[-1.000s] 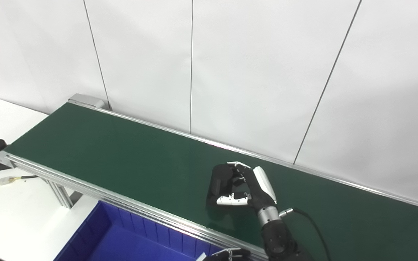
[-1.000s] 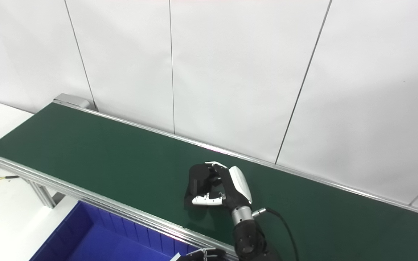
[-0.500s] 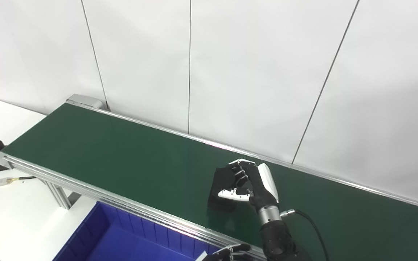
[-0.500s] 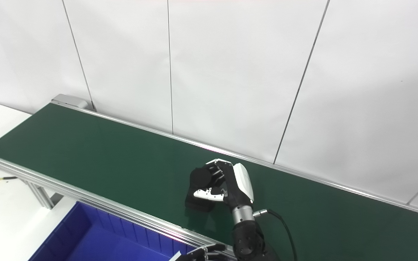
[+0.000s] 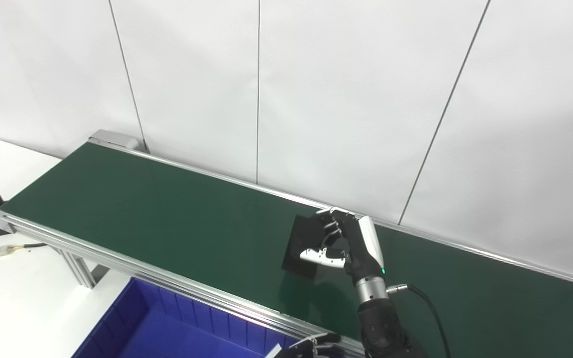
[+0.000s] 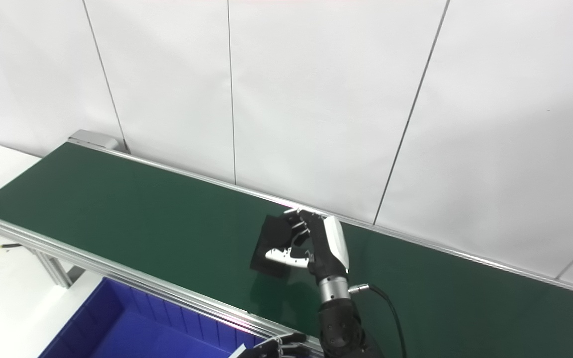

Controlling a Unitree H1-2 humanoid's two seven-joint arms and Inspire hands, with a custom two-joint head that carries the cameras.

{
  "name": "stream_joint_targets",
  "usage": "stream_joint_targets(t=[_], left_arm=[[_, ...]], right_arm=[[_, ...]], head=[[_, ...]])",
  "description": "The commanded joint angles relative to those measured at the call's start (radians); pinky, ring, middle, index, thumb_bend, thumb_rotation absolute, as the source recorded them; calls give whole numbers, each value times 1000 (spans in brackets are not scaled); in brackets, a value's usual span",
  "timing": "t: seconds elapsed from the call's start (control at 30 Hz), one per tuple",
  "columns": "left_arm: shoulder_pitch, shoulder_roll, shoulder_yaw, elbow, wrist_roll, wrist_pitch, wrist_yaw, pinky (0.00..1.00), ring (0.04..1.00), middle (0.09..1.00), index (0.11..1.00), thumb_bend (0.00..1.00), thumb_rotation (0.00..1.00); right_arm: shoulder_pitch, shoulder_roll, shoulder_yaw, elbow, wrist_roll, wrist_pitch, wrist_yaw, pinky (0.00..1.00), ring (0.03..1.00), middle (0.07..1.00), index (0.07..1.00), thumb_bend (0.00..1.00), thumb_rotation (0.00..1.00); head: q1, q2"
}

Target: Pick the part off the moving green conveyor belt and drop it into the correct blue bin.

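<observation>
Black part (image 5: pixel 302 245) pinched in right hand (image 5: pixel 353 243) fingers (image 5: pixel 330 229), raised above green belt (image 5: pixel 167 209)

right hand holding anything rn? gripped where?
Yes: the right hand is shut on the black part, fingers over its top right edge and thumb across its face. The left hand is barely in view; its hold cannot be told.

1. The left hand (image 5: pixel 311 346) shows only fingertips at the bottom edge; its grip cannot be told.
2. The blue bin (image 5: pixel 177 328) is cut off below.
3. The right hand (image 5: pixel 348 243) hides the black part's (image 5: pixel 304 243) right side.
</observation>
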Motion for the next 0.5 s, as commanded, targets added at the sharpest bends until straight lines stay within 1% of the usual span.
stream_joint_targets(t=[0.0,0.23,0.37,0.47], left_arm=[[-9,-8,-4,-21,-8,-26,-1,652,740,790,849,1000,351],[-9,-5,-1,-21,-11,-26,-5,635,730,780,846,1000,358],[-7,-3,-1,-26,-12,-25,-5,653,742,782,847,1000,354],[-4,0,-2,-33,-5,-24,1,657,750,787,853,1000,366]], right_arm=[[4,-11,-19,-121,11,-4,13,342,453,535,499,497,0],[112,-41,-60,-398,29,115,89,347,451,533,505,498,0],[176,-61,-81,-552,68,169,142,332,458,528,510,497,0],[217,-66,-95,-639,93,201,173,327,457,527,511,497,0]], head=[[-4,1],[-33,11],[-50,18],[-61,22]])
